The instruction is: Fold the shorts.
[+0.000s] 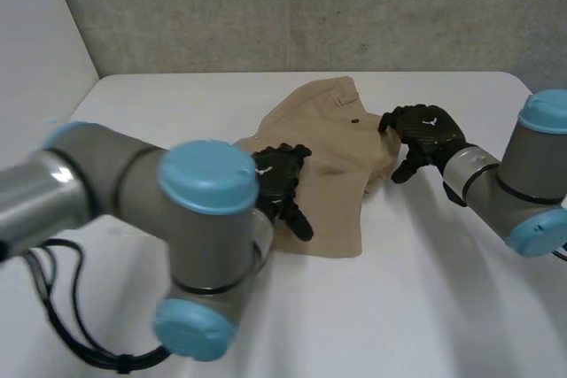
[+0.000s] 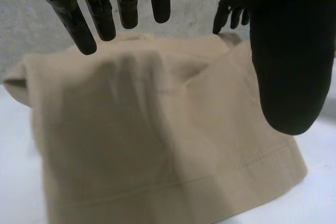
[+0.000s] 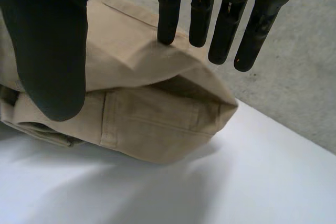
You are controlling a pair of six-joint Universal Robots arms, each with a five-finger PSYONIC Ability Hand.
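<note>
Tan shorts (image 1: pixel 332 152) lie bunched and partly folded in the middle of the white table. My left hand (image 1: pixel 282 185) rests over their near left part, fingers (image 2: pixel 100 14) straight and thumb spread wide above the cloth (image 2: pixel 157 145), holding nothing. My right hand (image 1: pixel 430 135) is at the shorts' right edge. Its straight fingers (image 3: pixel 226 30) hover just over a folded edge with a pocket seam (image 3: pixel 152 114), the thumb held apart, gripping nothing. The right hand (image 2: pixel 231 9) also appears beyond the cloth in the left wrist view.
The white table (image 1: pixel 443 289) runs wide to the front and right of the shorts. My left arm's elbow (image 1: pixel 204 245) looms over the near left. A grey wall (image 1: pixel 266 6) stands behind the table's far edge.
</note>
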